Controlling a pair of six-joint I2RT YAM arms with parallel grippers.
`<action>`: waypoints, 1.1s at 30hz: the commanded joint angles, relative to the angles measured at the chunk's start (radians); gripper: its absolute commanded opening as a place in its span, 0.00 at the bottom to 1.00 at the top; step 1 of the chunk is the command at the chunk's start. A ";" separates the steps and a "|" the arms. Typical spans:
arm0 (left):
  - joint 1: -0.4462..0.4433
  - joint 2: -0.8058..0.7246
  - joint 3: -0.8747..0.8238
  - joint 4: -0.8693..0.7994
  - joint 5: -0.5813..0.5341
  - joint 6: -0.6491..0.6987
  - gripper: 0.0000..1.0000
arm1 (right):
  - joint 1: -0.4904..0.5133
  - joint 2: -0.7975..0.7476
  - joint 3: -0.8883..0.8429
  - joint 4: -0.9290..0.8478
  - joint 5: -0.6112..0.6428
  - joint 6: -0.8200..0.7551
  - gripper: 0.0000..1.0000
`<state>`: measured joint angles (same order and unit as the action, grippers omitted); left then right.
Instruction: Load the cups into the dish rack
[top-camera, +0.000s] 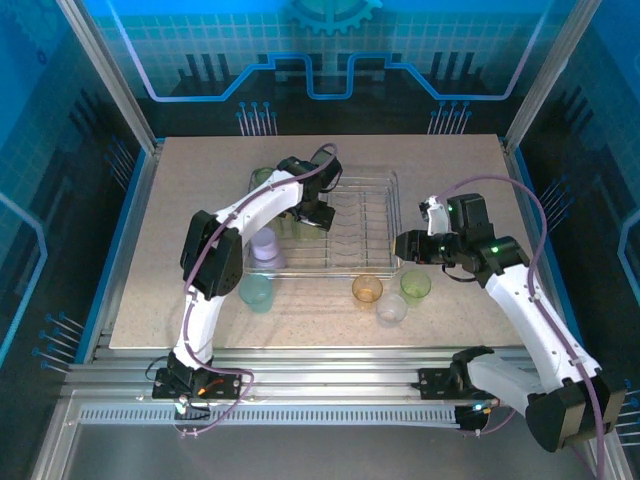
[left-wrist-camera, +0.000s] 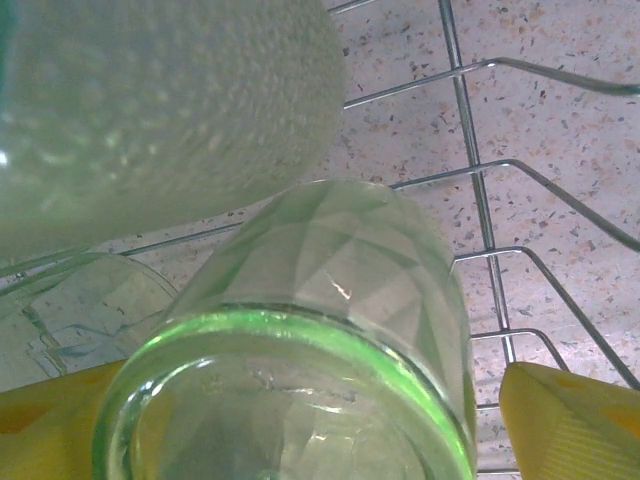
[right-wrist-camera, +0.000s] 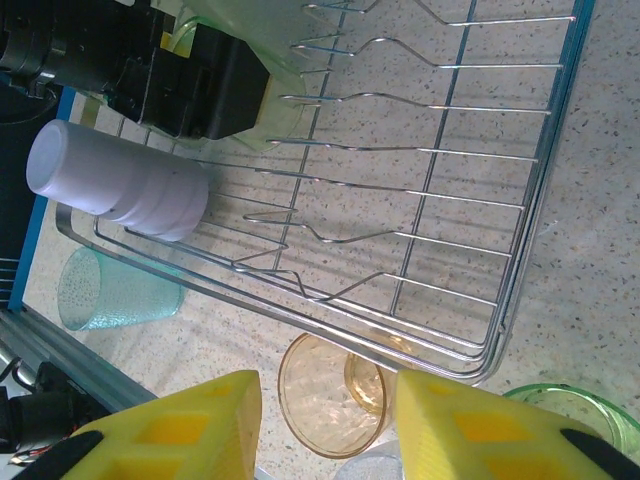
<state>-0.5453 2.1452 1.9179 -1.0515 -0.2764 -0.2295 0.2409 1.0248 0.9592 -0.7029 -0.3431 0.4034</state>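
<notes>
Left wrist view: green faceted cup low over the dish rack wires.
Left gripper releases it at the rim end beside a stippled green cup, probably to seat it alongside. Right gripper is partly open above the amber cup on the table just outside the rack, likely lining up a pick.

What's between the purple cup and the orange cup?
The dish rack's wire floor and front rim: the purple cup sits inside, the orange cup outside. The right wrist view shows it.
</notes>
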 joint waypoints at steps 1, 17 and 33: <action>-0.011 -0.078 -0.020 0.006 -0.021 0.002 0.91 | -0.012 -0.023 -0.001 -0.027 0.001 0.019 0.40; -0.040 -0.394 -0.257 0.137 -0.012 -0.011 0.90 | 0.060 -0.035 0.083 -0.119 0.028 0.043 0.43; -0.038 -1.122 -0.974 0.551 -0.096 -0.043 0.95 | 0.588 0.199 0.141 -0.002 0.346 0.268 0.50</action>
<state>-0.5793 1.0821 1.0161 -0.5819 -0.3408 -0.2630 0.7528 1.1694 1.0870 -0.7708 -0.0895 0.5896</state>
